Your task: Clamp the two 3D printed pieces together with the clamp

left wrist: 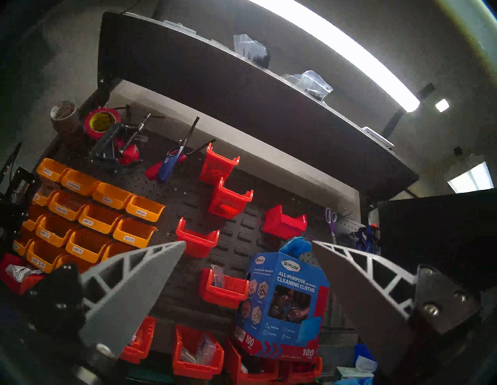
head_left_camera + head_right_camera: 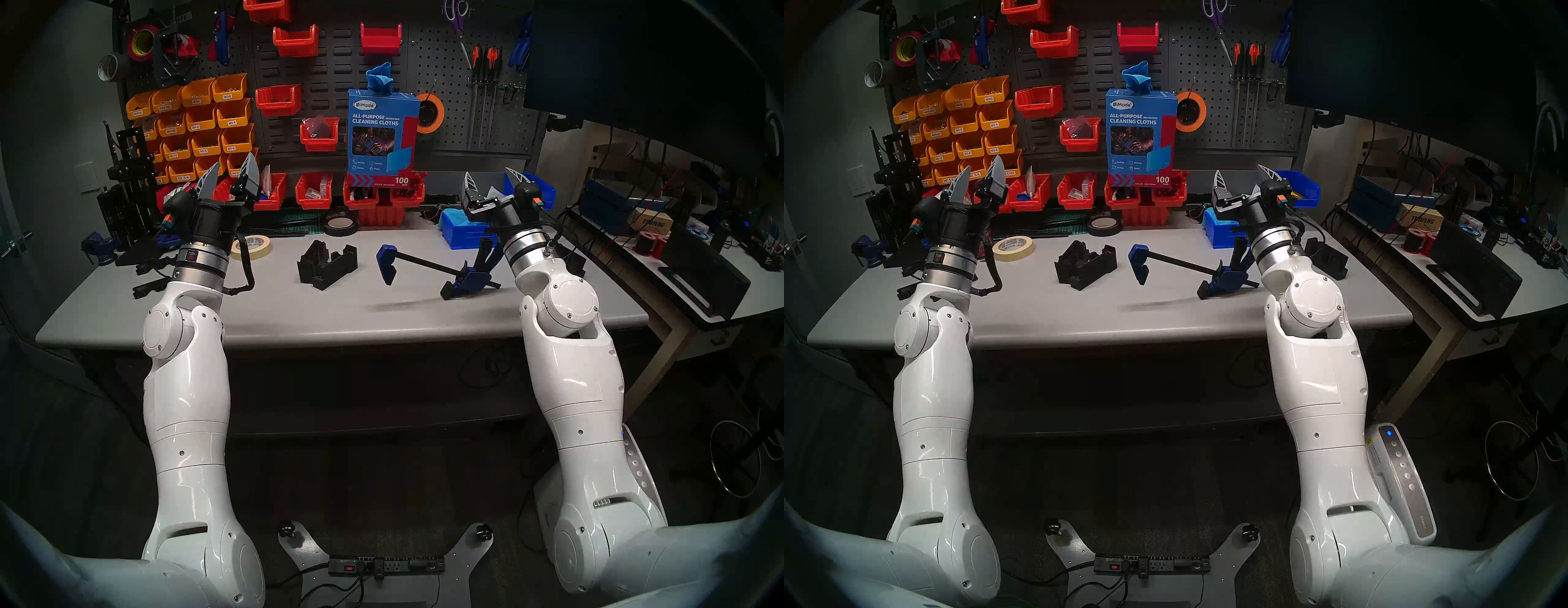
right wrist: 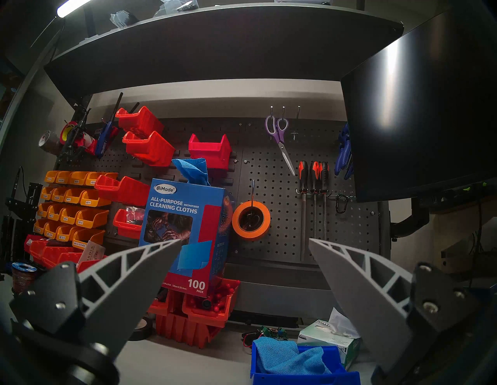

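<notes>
Both grippers, L (image 2: 231,172) & R (image 2: 494,178), wide open, empty, raised; pieces (image 2: 326,266) touching, clamp (image 2: 432,269) beside them on table (image 2: 297,314).

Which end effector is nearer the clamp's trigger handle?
Right. The right end effector is raised just behind the clamp handle; the left end effector is raised far across the table.

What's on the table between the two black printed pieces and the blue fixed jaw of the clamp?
Nothing: in the head views, only bare gray table separates the two printed pieces from the clamp's blue fixed jaw.
</notes>
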`<state>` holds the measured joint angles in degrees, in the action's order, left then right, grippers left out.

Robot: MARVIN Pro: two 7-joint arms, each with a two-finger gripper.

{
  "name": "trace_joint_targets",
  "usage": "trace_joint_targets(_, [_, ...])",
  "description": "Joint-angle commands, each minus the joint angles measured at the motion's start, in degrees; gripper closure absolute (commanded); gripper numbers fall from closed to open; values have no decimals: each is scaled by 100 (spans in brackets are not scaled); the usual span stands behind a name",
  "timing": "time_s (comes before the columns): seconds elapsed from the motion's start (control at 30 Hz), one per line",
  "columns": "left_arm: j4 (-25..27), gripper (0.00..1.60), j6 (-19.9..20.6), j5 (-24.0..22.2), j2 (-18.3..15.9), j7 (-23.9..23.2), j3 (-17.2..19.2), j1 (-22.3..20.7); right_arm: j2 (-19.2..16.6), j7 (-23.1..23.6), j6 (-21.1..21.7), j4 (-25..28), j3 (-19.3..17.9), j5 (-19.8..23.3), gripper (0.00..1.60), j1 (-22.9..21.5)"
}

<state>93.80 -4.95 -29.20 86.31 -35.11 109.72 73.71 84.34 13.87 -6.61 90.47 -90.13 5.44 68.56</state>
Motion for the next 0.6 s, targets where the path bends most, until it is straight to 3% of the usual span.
trace_joint_targets(0.0, [288, 0, 564, -189, -603, -636, 67, -189, -3, 6, -52, 205, 8, -10, 0, -172])
trace_joint_targets(0.3, [88, 0, 1479, -396, -1269, -1654, 55, -374, -2, 6, -52, 201, 8, -9, 0, -172])
trace_joint_targets(0.33, [97, 0, 1563, -359, -1220, -1636, 66, -414, -2, 6, -53, 200, 8, -8, 0, -172])
trace_joint_targets(0.43, [-108, 0, 1849, -433, -1580, -2126, -20, -560, -2, 6, -53, 201, 8, -9, 0, -172])
trace_joint_targets(0.47, [-104, 0, 1924, -382, -1445, -2027, 8, -627, -3, 6, -52, 201, 8, -9, 0, -172])
trace_joint_targets(0.57, [-376, 0, 2092, -407, -1733, -2432, -133, -811, -3, 6, -52, 204, 8, -10, 0, -172])
